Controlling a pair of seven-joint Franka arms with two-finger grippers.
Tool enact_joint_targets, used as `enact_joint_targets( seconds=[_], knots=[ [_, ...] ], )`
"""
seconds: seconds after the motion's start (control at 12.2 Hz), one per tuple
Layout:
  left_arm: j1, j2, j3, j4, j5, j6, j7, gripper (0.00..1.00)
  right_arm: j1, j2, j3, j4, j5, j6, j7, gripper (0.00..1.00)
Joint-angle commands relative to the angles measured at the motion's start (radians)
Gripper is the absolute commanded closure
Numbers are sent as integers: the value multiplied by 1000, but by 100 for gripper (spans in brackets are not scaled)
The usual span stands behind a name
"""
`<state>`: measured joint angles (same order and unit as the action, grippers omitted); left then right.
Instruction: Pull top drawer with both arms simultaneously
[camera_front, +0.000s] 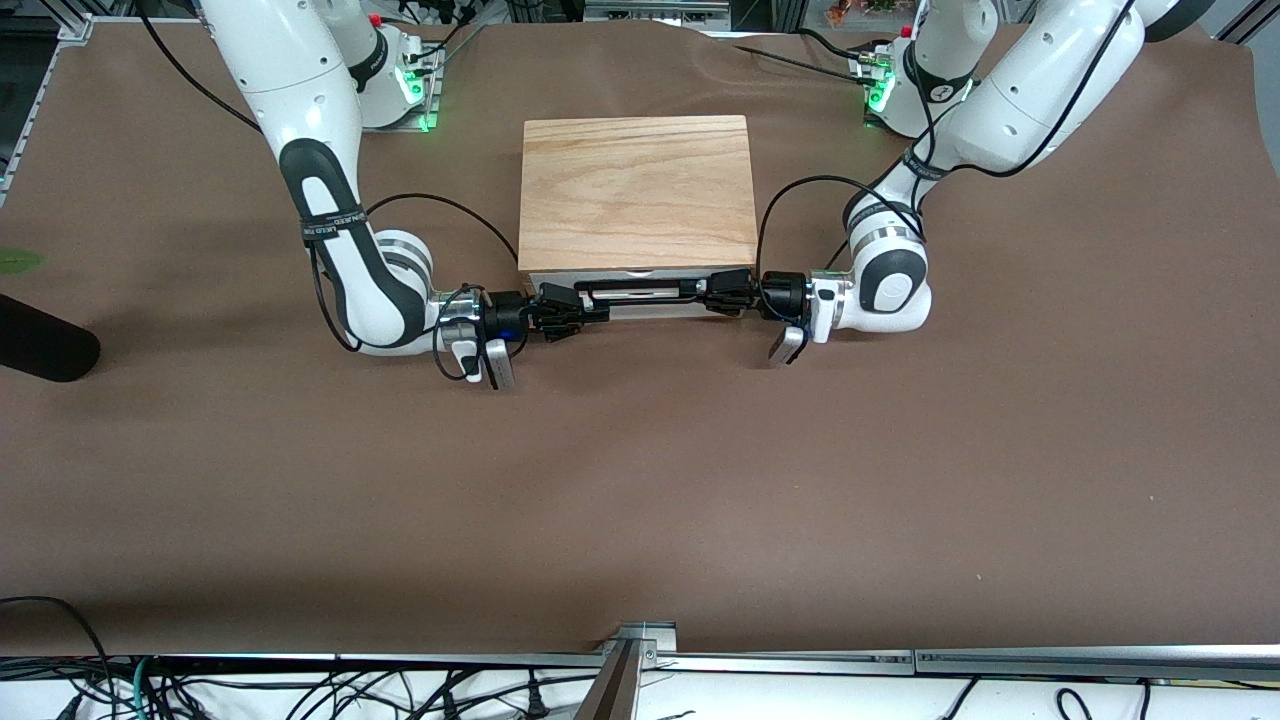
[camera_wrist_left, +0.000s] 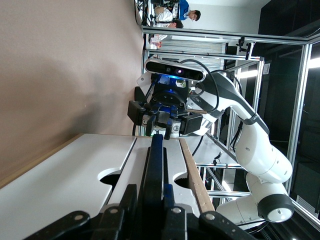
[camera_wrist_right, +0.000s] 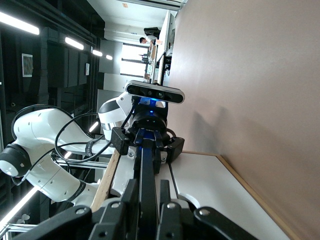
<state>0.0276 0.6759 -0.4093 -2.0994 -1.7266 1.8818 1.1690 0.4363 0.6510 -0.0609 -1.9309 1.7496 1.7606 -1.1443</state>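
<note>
The left hand (camera_front: 712, 291) is clamped on one end of the black bar handle (camera_front: 645, 290), toward the left arm's end of the tabletop (camera_front: 640, 480); the right hand (camera_front: 580, 303) is at the handle's other end, still part open, so the two hands face each other along the bar; in the left wrist view the right hand (camera_wrist_left: 161, 120) shows at the bar's other end, and in the right wrist view the left hand (camera_wrist_right: 147, 145) shows likewise; the handle belongs to the top drawer (camera_front: 640, 293), whose white front sits just under the front edge of the light-wood box (camera_front: 637, 190); the drawer shows only a thin strip out of the box; from the handle toward six o'clock in the front view, open brown tabletop runs to the metal rail (camera_front: 640, 660); a black object (camera_front: 40, 340) lies at nine o'clock, well apart.
</note>
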Motion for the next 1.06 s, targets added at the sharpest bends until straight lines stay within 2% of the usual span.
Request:
enact_joint_targets(
  seconds=[0.0, 0.57, 0.65, 0.82, 0.98],
  knots=[
    [-5, -10, -11, -44, 19, -38, 17, 100, 2, -36, 6, -48, 13, -1, -2, 75],
    [-5, -10, -11, -44, 19, -38, 17, 100, 2, -50, 23, -91, 13, -4, -15, 76],
    [-5, -10, -9, -44, 19, -38, 17, 100, 2, -50, 23, -95, 13, -4, -15, 81],
    [-5, -10, -9, -44, 19, -38, 17, 100, 2, -54, 23, -100, 13, -4, -15, 100],
    [-5, -10, -9, -44, 19, -38, 18, 100, 2, -54, 21, -94, 13, -6, -9, 100]
  ],
)
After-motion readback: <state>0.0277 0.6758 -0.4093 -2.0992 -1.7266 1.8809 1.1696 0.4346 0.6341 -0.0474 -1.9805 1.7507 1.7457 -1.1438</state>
